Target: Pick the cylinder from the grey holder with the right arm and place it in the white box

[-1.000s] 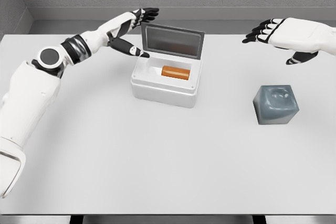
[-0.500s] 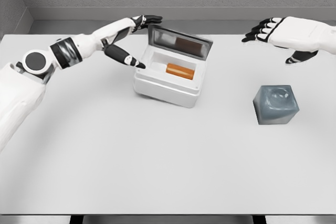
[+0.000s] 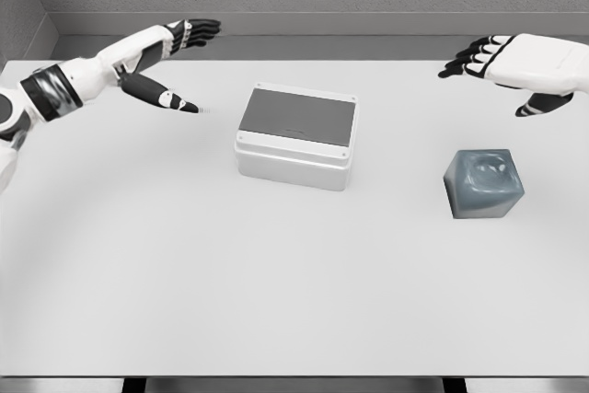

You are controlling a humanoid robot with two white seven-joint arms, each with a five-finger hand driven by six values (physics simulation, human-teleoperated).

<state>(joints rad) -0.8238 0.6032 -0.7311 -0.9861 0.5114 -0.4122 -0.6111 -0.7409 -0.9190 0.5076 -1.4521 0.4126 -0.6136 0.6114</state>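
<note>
Pulling away to the upper left, the left hand now hangs over the table well clear of the box, fingers spread and holding nothing. Half a second ago that hand was at the box's left rear corner, with the lid tilting forward. A second ago the lid stood upright and an orange cylinder lay in plain sight inside. Now the lid lies flat and the box is closed, so the cylinder is hidden; judging from the earlier views, it is inside the closed box, though nothing in the present view confirms it.

The right hand hovers at the upper right, above and behind the holder, fingers loosely extended and empty. It has barely shifted over the last second, only drifting a little to the right.

The grey holder sits alone on the right side of the table, well apart from the box, and its top recess looks empty.

My reading is that the placing is already done and the lid closing was the final touch. Both hands are released and apart from everything, which suits a task that is finished or nearly so. Nothing seems left for the right arm to grasp.
</note>
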